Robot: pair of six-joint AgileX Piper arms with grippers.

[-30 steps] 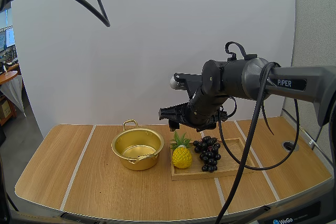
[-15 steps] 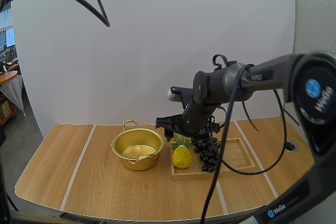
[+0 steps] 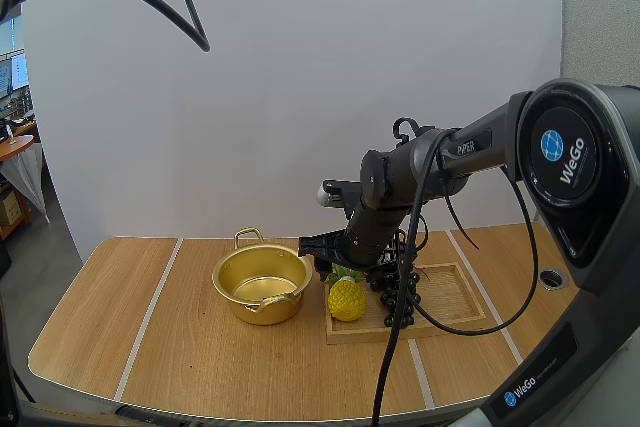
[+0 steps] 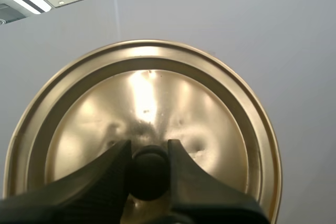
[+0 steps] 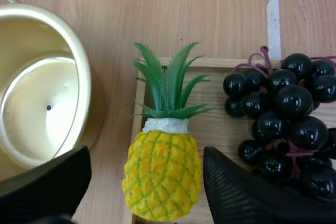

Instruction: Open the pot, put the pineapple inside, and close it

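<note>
High at the left, the left fingers [image 4: 100, 182] were clamped on the knob of the lid [image 4: 157, 93], holding it well above the surface [image 3: 150, 347]. The opening step looked done: the pot [image 3: 262, 309] stood uncovered and empty. Just beside it, the pineapple [image 5: 163, 174] lay on its side at the wooden tray's [image 3: 450, 292] left end, next to the grapes [image 5: 283, 108]. The right fingers [image 5: 236, 192] were spread either side of the fruit, not yet gripping it. Grasping, loading and closing seemed left to do.
</note>
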